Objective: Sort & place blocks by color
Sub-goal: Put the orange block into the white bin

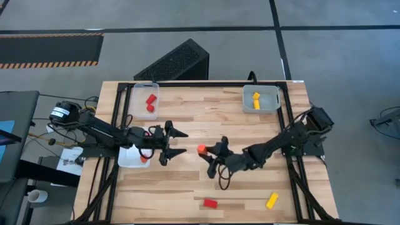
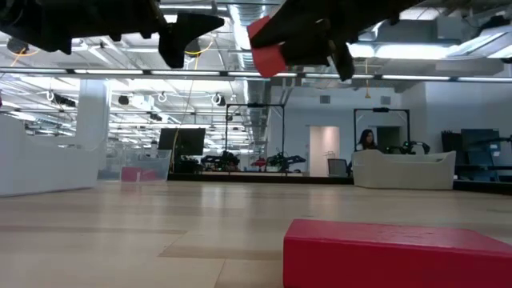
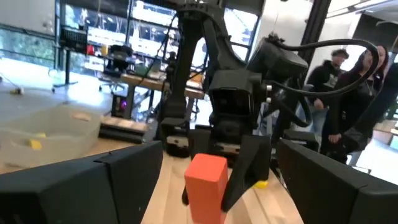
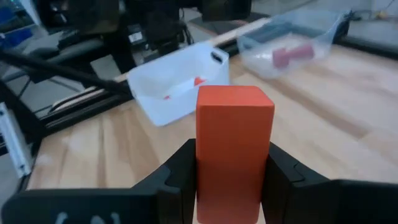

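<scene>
My right gripper (image 1: 207,154) hangs over the table's middle, shut on an orange block (image 1: 202,149). The low view shows that block (image 2: 268,51) well above the tabletop. My left gripper (image 1: 175,142) is open and faces it from the table's left. Its two fingers frame the block (image 3: 207,182) without touching it. A second orange block (image 1: 144,159) lies in the white tray (image 1: 128,157). Red blocks (image 1: 150,102) lie in the far-left tray and yellow blocks (image 1: 256,100) in the far-right tray. A red block (image 1: 210,202) and a yellow block (image 1: 272,200) lie flat near the table's near edge. My right gripper pinches the orange block by two opposite side faces (image 4: 205,163), one finger (image 4: 177,171) on each side. The fingers reach in from the table's right, roughly level. The block's free end (image 4: 235,96) sticks out beyond the fingertips toward my left gripper, and the block is lifted clear.
The clear far-left tray (image 1: 136,94) and far-right tray (image 1: 273,94) sit along the far edge, and the white tray sits under my left arm. A black box (image 1: 175,61) stands beyond the far edge. People stand in the room behind (image 3: 348,74). Bare wood lies between the trays.
</scene>
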Robot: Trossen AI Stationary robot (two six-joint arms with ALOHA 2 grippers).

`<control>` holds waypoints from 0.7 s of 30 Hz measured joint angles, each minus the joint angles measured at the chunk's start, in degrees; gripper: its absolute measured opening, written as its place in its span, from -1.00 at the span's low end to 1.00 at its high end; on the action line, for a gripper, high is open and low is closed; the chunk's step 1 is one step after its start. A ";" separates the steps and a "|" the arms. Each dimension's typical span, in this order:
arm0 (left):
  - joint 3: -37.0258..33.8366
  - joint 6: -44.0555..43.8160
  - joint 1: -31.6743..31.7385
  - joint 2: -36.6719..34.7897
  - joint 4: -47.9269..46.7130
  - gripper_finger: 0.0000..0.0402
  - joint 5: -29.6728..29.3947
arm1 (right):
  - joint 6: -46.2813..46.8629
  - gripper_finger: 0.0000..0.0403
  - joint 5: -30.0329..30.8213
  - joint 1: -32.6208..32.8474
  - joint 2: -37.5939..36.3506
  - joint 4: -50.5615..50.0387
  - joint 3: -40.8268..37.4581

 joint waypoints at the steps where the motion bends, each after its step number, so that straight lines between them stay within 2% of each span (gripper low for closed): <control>1: 0.15 0.17 0.00 -0.02 -0.05 0.50 -0.06 | -1.07 -0.35 -0.32 -0.38 0.00 0.92 0.00; 12: 0.16 0.27 -0.04 0.55 -0.29 0.47 3.89 | -13.66 -0.35 -3.01 -0.57 -0.02 12.90 0.00; 17: 2.77 0.74 -0.38 5.47 4.69 0.47 4.64 | -14.49 -0.35 -3.43 -1.04 -0.04 14.32 0.00; 21: 6.90 1.78 -0.37 10.55 4.88 0.47 4.94 | -14.47 -0.35 -4.37 -1.05 -0.05 15.57 0.00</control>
